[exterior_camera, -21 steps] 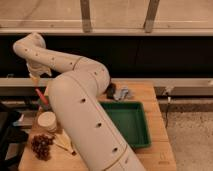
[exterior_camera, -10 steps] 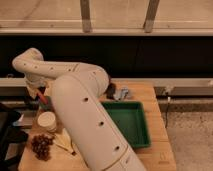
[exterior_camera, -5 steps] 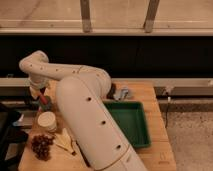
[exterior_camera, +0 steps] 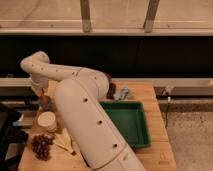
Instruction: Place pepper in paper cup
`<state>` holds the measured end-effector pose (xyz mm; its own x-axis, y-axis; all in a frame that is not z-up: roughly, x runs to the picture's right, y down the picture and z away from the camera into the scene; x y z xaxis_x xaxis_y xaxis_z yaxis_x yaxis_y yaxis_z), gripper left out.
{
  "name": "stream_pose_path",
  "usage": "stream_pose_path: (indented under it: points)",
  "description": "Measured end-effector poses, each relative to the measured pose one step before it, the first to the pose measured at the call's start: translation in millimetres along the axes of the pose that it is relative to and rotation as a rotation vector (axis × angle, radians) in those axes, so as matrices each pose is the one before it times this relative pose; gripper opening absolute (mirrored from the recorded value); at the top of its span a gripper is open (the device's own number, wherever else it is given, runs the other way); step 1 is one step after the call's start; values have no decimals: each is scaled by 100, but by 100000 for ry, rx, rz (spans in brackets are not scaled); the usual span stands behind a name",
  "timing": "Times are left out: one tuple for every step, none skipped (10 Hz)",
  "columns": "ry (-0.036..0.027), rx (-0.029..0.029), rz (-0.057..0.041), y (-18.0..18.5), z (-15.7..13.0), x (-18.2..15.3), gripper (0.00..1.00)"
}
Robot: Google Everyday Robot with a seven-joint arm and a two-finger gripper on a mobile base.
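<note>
The pepper shows as a small red-orange shape at the far left of the wooden table. My gripper is right at it, at the end of the white arm that bends down from the left. Whether it holds the pepper is hidden by the wrist. The white paper cup stands upright just in front of the gripper and pepper, a short way nearer to the camera. The cup's inside looks plain white.
A green tray lies in the middle right of the table. A bunch of dark grapes and a pale yellow item lie at the front left. A dark object and a blue-grey one sit at the back. The arm's white body covers the table's middle.
The arm's upper bend has come down and the gripper has dropped lower toward the table's left, onto the pepper just behind the cup.
</note>
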<state>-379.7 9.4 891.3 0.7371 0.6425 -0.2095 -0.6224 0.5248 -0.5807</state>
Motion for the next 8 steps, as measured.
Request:
stream_pose_path:
  points:
    - [391,29,12,-6,26,230,16]
    - [279,233,211,-51,-200,280,6]
    - [488,588,675,-222,-594,162,1]
    - [1657,634,400,-1,-885,-8,0]
    - [2514,1142,94,228,-1274,-250,0]
    - [1277,896,-318,419,-1418,-339,0]
    - [1055,1624,70,-87,-1837,-195,0]
    - [652,1163,338,-214,-1508,-51,0]
